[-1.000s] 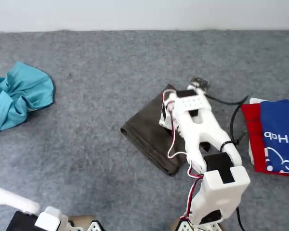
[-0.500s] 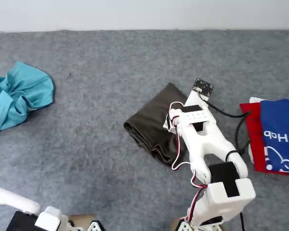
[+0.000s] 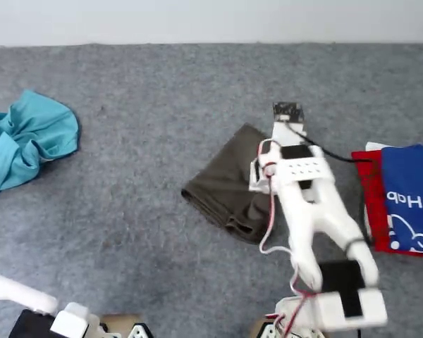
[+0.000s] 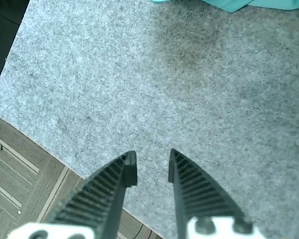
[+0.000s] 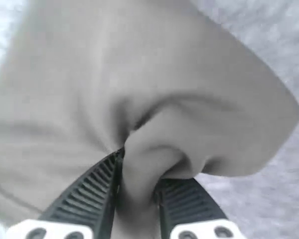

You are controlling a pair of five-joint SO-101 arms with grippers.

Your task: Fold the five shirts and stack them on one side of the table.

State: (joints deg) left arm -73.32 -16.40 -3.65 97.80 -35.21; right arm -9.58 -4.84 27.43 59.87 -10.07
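The right gripper (image 5: 138, 167) is clamped on a bunched fold of the dark brown shirt (image 3: 222, 184). The shirt lies folded at mid-bench (image 3: 162, 105), near the red and blue stack (image 3: 398, 204). The left gripper (image 4: 152, 167) hangs over the bench edge, jaws parted, holding nothing.

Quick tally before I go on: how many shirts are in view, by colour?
Teal shirt: 1
Brown shirt: 1
Red shirt: 1
Blue shirt: 1
White edge under the red one, likely a shirt: 1
Total: 5
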